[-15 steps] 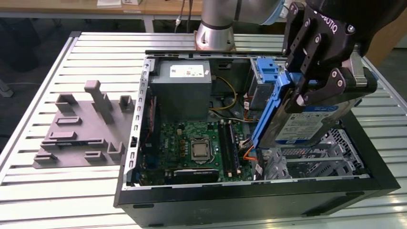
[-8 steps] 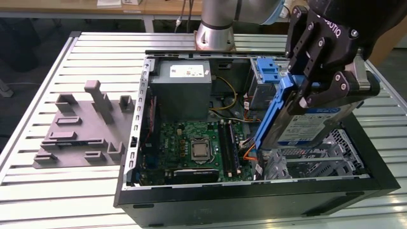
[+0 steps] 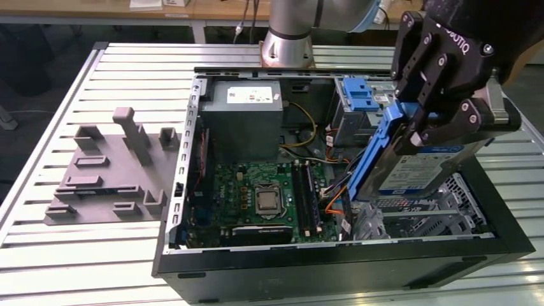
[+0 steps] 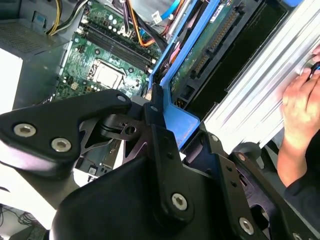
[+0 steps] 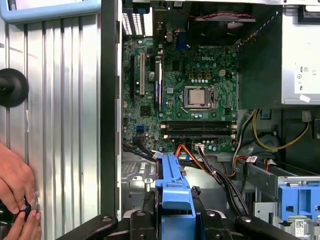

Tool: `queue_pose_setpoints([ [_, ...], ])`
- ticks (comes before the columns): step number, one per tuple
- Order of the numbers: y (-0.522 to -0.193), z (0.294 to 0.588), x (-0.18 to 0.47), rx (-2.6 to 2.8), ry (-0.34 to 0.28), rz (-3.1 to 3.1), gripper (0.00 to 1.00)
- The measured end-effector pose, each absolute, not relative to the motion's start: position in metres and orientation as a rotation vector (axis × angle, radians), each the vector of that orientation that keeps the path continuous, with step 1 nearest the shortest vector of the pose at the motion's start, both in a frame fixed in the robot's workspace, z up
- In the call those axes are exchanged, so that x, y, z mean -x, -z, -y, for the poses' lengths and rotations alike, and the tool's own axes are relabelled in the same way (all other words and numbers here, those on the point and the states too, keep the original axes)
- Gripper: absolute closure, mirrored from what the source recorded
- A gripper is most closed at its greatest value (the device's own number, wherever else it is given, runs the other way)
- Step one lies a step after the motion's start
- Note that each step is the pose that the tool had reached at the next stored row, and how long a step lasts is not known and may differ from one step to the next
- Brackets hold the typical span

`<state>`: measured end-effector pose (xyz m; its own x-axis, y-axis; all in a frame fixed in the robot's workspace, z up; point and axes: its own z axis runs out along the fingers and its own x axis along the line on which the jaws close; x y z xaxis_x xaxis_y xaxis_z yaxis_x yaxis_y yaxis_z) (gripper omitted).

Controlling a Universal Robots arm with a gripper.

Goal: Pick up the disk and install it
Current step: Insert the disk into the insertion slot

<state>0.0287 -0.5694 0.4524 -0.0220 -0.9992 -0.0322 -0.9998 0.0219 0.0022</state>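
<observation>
- While its black linkage jaws are clamped on the blue plastic carrier, the gripper (image 3: 414,131) holds the disk (image 3: 415,173) steeply tilted on edge. The disk's silver face and blue-and-white label show, and its lower end is inside the open computer case (image 3: 340,268).
- Orange and black cables (image 3: 336,197) lie just beside the carrier's lower end.
- In the exterior view the blue-latched metal drive cage (image 3: 361,95) is at eleven o'clock of the disk. The grey power supply box (image 3: 246,118) is at ten and the green motherboard (image 3: 264,191) at nine.
- A grey moulded fixture (image 3: 111,169) lies on the ribbed aluminium table (image 3: 51,115), well apart at nine o'clock.
- A person's hand (image 5: 15,192) (image 4: 300,107) rests on the table in both wrist views.
</observation>
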Motion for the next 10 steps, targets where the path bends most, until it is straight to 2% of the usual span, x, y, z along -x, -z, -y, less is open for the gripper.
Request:
queue_pose_setpoints([
  [10, -0.452, 0.57, -0.042, 2.182, -0.038, -2.231, 0.64],
])
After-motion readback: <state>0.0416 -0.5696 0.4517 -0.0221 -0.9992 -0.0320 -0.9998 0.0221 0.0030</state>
